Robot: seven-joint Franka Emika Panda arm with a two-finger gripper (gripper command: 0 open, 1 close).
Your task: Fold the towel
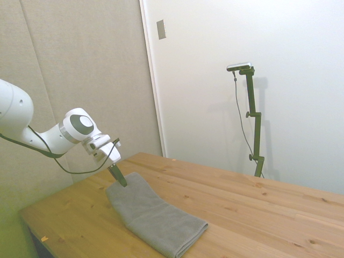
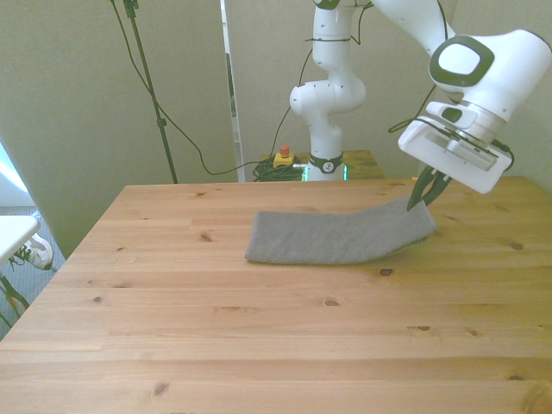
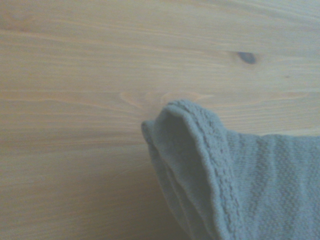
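Observation:
The grey towel (image 2: 336, 237) lies as a long folded strip across the wooden table (image 2: 259, 328). Its end toward the front view's right is raised off the wood, and my gripper (image 2: 421, 200) is shut on that end, its dark fingers pinched close together. In the side view the gripper (image 1: 120, 180) meets the towel (image 1: 156, 217) at its end nearest the arm, while the rest lies flat. The wrist view shows the towel's (image 3: 240, 185) layered, stitched corner bunched up above the table (image 3: 75, 100).
Bare wood surrounds the towel on all sides. Behind the table's far edge, by the robot base, sit a yellow box with a red button (image 2: 283, 158) and loose cables. A white surface (image 2: 13, 233) stands off the table at the front view's left.

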